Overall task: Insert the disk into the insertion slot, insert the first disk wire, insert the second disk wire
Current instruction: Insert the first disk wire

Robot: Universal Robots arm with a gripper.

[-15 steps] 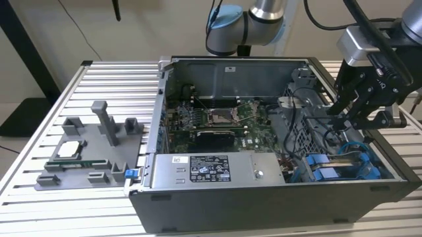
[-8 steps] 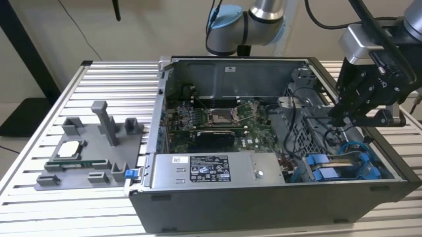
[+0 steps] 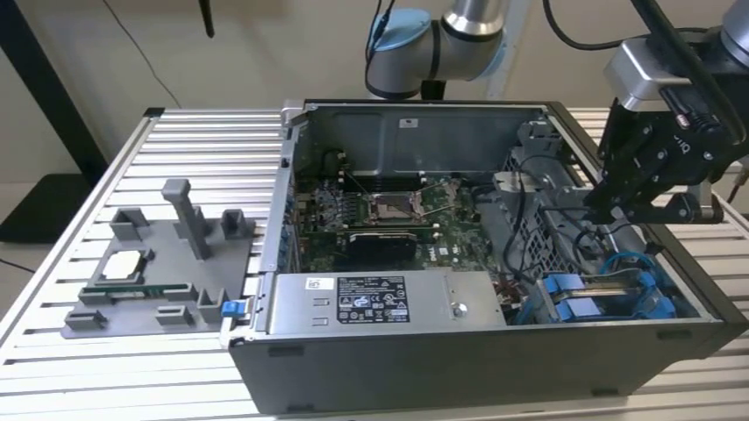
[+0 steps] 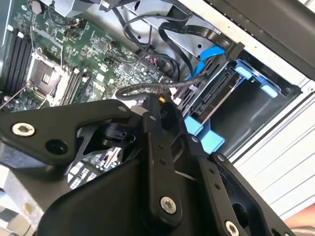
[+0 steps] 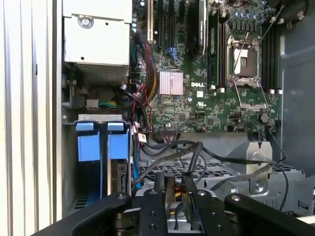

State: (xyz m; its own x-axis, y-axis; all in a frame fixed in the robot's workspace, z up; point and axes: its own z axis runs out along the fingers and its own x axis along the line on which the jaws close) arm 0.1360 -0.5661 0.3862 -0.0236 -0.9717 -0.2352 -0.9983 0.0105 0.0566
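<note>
An open computer case (image 3: 468, 368) stands on a slotted aluminium table (image 3: 199, 132), with its motherboard (image 3: 351, 210) and label-covered power supply (image 3: 387, 298) exposed. The insertion slot (image 3: 559, 303), marked by bright blue rails and tabs, sits in the case's front corner at the exterior view's right, just beside the power supply. The disk (image 4: 216, 96) is already seated in that slot: in the second wrist view its dark edge lies between the blue carrier pieces, with the connector end facing the inside of the case. The gripper (image 3: 626, 210) hangs over the right part of the case, above the black cables and a little behind the slot. In both wrist views its black fingers (image 5: 160, 196) are drawn close together on a small dark piece with an orange-brown spot. This looks like the plug end of a disk wire (image 4: 147, 88), though the fingers hide most of it. The black wire curves away from the fingers towards the disk's connector end, and the plug is clear of the disk and not in its socket. On the table at the exterior view's left, well apart from the case, lies a grey fixture tray (image 3: 153, 289) carrying a small square chip.
</note>
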